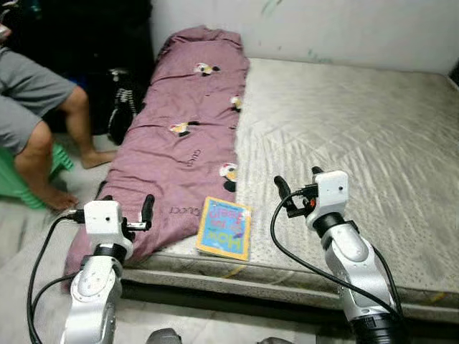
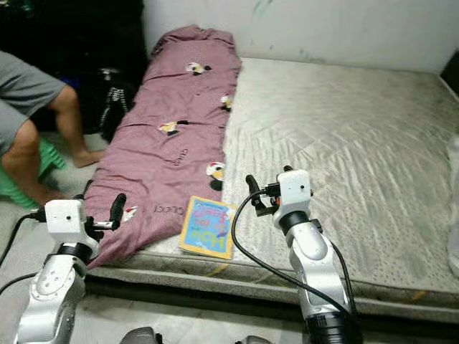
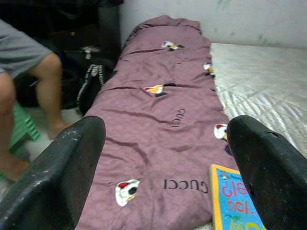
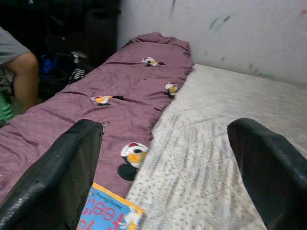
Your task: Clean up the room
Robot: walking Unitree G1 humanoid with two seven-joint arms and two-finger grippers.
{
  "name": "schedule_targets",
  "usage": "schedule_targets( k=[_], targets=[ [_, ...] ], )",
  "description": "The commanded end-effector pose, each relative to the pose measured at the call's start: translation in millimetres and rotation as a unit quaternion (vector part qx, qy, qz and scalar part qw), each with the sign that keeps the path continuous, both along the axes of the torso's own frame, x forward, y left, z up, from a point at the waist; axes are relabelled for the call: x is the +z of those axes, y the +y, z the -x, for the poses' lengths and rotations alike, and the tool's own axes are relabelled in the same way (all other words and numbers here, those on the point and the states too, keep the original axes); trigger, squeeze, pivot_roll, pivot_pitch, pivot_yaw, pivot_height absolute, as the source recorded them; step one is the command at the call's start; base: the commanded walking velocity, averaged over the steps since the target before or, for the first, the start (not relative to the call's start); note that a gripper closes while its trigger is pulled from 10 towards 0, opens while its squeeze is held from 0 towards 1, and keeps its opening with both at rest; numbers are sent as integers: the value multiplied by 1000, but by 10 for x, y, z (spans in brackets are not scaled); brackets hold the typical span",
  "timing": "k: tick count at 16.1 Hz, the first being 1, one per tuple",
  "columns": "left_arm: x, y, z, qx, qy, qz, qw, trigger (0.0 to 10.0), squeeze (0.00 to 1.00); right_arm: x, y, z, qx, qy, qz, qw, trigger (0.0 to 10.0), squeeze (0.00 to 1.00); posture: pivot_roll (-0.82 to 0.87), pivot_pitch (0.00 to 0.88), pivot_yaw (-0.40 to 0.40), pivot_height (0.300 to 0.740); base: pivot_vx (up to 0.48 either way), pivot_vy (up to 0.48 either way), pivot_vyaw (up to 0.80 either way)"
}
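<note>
A long mauve blanket [image 1: 186, 136] with small cartoon patches lies folded along the left side of a bare grey mattress [image 1: 358, 129]. A blue picture book [image 1: 224, 228] with a yellow border lies flat at the mattress's front edge, beside the blanket. My left gripper [image 1: 127, 203] hovers open over the blanket's near corner, left of the book, and holds nothing. My right gripper [image 1: 298, 179] hovers open above the mattress just right of the book, also with nothing in it. The book's corner [image 3: 235, 201] sits by the left gripper's fingers in the left wrist view.
A person [image 1: 36, 107] in grey shorts sits on a green stool [image 1: 21, 183] at the left, feet on the floor. A black bag [image 1: 122, 107] leans by the bed. A white wall [image 1: 323, 29] stands behind the mattress.
</note>
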State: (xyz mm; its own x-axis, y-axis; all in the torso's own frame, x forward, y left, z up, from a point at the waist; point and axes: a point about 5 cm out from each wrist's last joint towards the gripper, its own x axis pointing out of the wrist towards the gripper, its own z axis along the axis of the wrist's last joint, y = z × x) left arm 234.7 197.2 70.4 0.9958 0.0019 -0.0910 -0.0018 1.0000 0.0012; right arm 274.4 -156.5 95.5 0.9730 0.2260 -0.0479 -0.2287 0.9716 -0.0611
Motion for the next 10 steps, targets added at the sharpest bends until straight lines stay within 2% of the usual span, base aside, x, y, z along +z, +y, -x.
schedule_targets(
  k=[1,10],
  targets=[
    [32,-37,-44,-8,-4,4,1000,10000,0,53,-50,6,-9,-11,0,1000,10000,0,-12,0,-23,740,0,-319,0],
    [37,-35,-44,-12,-3,3,1000,10000,0,45,-37,16,-8,-10,-2,1000,10000,0,-10,0,-23,740,0,-318,0]
  ],
)
